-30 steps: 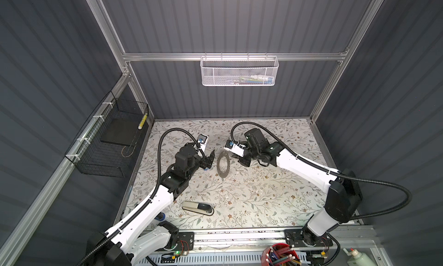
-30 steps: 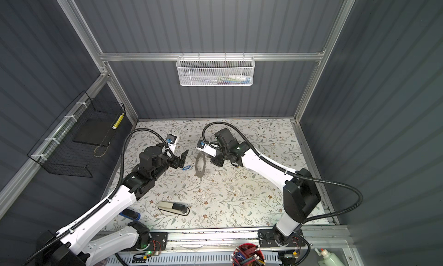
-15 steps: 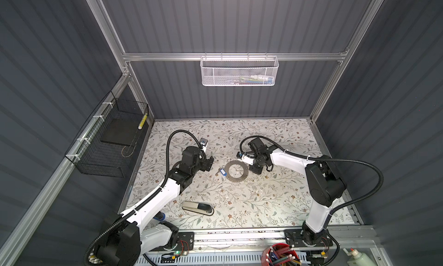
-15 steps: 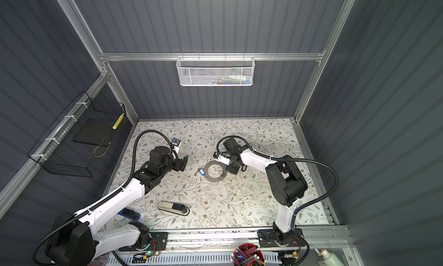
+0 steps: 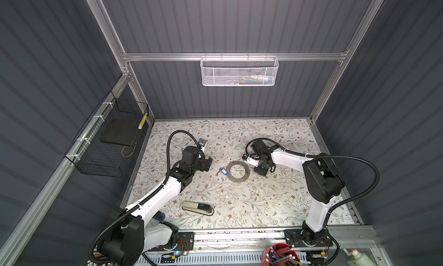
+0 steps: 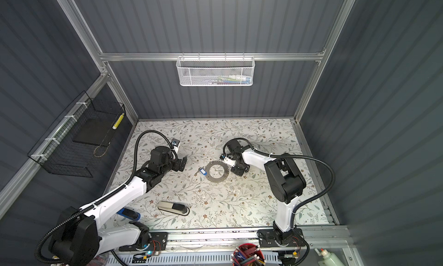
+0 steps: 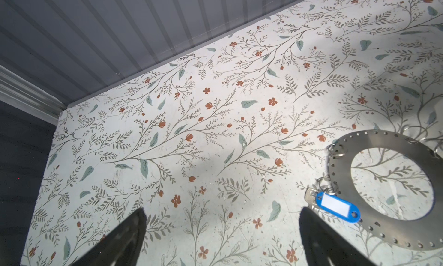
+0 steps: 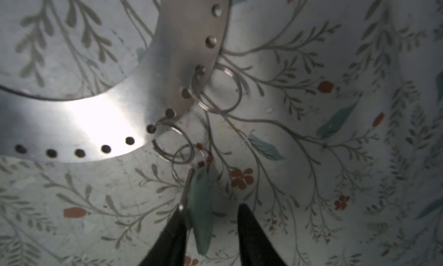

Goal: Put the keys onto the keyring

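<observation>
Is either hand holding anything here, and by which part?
Nothing is held. The left hand is open and empty. The right hand is open too: the mint-green key tag stands between its jaws with a gap on one side, not clamped.

The flat metal keyring is grey; one oblong plastic tag is blue, the other tag mint-green; the tabletop shows leafy, rust-flowered print.

A grey-and-black stapler lies on the floral worktop at six o'clock; a white mesh basket hangs at twelve; a black wire basket at nine; a pencil cup at five.
</observation>
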`<state>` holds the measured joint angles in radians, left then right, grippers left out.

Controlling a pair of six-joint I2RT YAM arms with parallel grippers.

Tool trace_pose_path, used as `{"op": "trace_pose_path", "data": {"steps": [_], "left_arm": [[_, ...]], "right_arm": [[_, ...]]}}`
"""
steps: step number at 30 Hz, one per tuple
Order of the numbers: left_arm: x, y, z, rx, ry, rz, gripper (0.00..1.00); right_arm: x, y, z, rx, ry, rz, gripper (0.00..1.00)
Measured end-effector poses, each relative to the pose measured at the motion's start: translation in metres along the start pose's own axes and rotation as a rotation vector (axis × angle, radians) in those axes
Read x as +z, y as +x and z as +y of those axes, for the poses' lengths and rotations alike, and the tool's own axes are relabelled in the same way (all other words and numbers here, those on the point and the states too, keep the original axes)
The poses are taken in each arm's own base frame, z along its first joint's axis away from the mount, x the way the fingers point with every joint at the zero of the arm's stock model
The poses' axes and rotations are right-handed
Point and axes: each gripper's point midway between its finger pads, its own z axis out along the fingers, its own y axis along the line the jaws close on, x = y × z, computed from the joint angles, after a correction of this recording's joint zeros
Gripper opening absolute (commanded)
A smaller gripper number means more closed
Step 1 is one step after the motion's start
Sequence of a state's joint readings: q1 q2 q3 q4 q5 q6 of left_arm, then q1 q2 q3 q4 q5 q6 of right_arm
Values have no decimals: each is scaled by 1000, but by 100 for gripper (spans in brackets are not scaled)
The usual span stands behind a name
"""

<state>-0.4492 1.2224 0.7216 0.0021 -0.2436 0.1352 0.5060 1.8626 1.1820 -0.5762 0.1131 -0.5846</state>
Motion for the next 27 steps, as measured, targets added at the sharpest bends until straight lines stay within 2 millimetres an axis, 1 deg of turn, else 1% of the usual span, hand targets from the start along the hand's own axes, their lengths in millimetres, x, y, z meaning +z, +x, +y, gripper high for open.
{"op": "trace_pose_path", "data": {"steps": [3,6,11,14,16,17,19,20,22,24,27], "left_arm": [[3,5,8,-8,-33,-4,100],[7,18,27,-34,-96,-1,100],[18,47,71,-142,-224,17,100],[29,64,86,-185,-268,17,100],[36,73,89,-205,-277,10,100],[40,79,88,-212,-273,5,100],[49,88,85,-215,-257,1,100],[54,91,83,-214,-248,-7,100],[61,99,80,-205,-234,-23,100],[65,108,79,-205,-225,-37,100],[71,115,78,-206,-224,-78,100]], "right_arm": [[-6,12,-8,57,19,-4,70],[-20,29,-24,164,73,-60,79],[-54,58,-64,420,273,-287,88],[-65,76,-82,579,401,-487,92],[-61,92,-87,656,460,-577,94],[-55,99,-86,685,474,-600,95],[-46,107,-84,723,486,-637,95],[-46,109,-83,740,491,-656,96],[-53,109,-88,766,501,-717,97],[-68,110,-104,807,524,-804,99],[-83,118,-124,863,543,-920,99]]}}
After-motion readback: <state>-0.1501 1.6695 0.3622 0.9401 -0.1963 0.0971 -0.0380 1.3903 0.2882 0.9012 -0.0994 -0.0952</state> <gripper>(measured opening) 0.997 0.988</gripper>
